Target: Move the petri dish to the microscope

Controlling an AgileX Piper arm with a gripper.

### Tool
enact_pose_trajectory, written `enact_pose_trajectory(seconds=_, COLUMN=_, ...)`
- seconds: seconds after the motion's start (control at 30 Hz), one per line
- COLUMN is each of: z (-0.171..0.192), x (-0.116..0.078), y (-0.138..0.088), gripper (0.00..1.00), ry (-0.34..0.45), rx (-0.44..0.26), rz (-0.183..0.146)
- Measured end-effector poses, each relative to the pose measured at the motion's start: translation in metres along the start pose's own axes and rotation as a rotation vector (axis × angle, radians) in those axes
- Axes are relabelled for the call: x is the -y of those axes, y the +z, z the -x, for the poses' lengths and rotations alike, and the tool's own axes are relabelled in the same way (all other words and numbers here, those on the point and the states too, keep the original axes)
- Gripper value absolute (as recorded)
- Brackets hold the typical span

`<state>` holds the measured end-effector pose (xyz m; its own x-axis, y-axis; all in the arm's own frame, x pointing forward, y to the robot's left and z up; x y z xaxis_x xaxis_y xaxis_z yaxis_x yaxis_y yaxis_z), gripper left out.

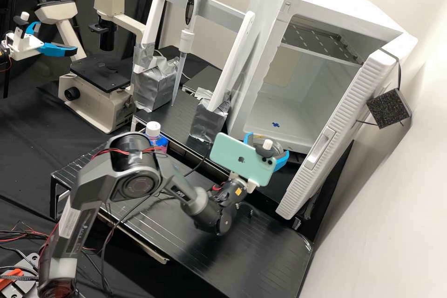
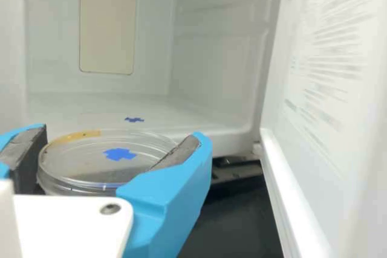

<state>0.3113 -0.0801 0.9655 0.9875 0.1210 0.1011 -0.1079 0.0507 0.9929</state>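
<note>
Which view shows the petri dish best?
Wrist view: petri dish up close, held by the hand, blue mark and yellow edge strip clear. High view: small, partly hidden behind the phone and its clamp.

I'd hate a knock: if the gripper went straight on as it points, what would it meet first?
The gripper, holding the petri dish, would probably meet the white cabinet's front lip first; relative height is unclear, so it may pass inside.
</note>
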Motion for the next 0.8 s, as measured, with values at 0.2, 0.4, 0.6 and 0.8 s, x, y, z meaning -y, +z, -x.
enact_pose_trajectory(seconds=0.2, z=0.044, x=-0.001, y=-0.011, gripper=0.00, ry=0.015, rx=0.073, rz=-0.003)
enact_pose_trajectory(seconds=0.4, z=0.079, x=0.001, y=-0.036, gripper=0.00, ry=0.008, rx=0.084, rz=0.002)
enact_pose_trajectory(seconds=0.6, z=0.110, x=0.006, y=-0.077, gripper=0.00, ry=0.040, rx=0.046, rz=0.009)
enact_pose_trajectory(seconds=0.8, z=0.128, x=0.026, y=-0.125, gripper=0.00, ry=0.031, rx=-0.090, rz=0.071)
